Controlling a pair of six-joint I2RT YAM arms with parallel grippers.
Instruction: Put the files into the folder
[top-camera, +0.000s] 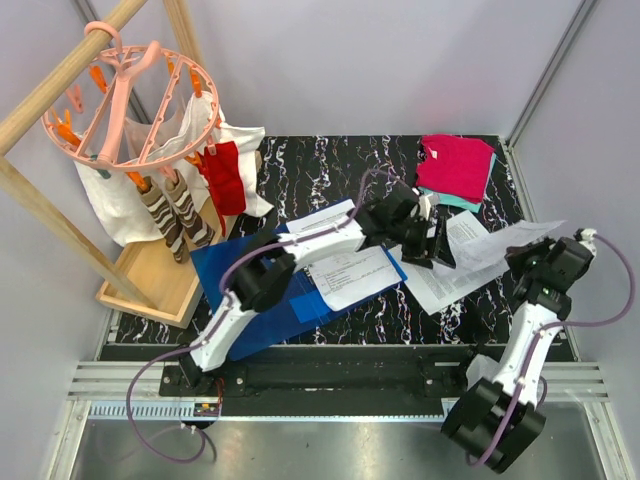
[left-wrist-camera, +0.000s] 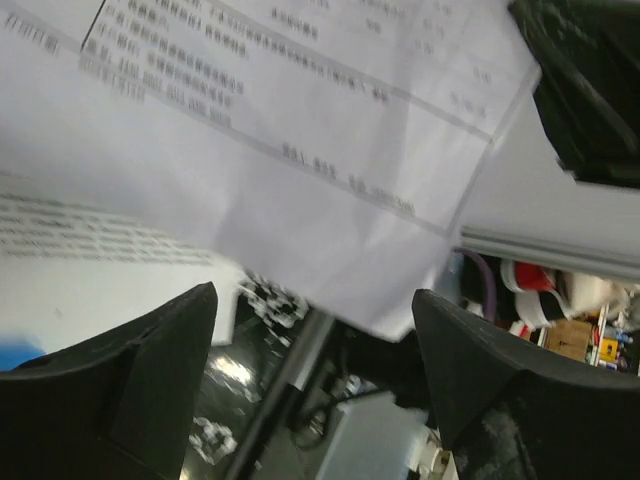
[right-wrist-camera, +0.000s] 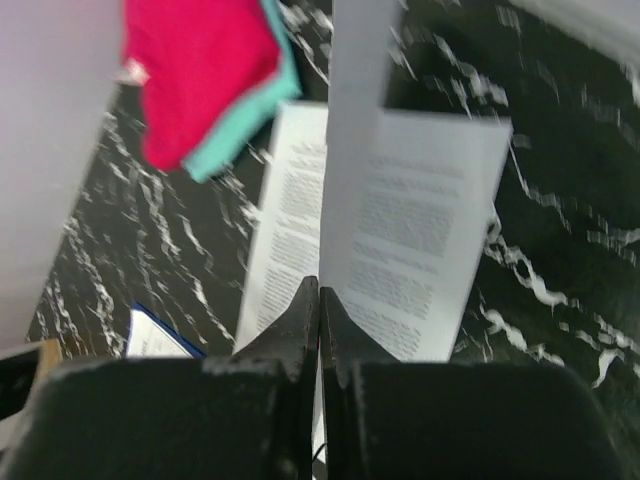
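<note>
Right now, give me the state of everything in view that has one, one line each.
left gripper, open, fingers wide apart
right gripper, shut on the lifted sheet's edge
lifted sheet, held in the air above the loose sheets
loose sheets, lying flat on the table
folder, flat on the table, a printed sheet on top
clothes, folded and stacked
</note>
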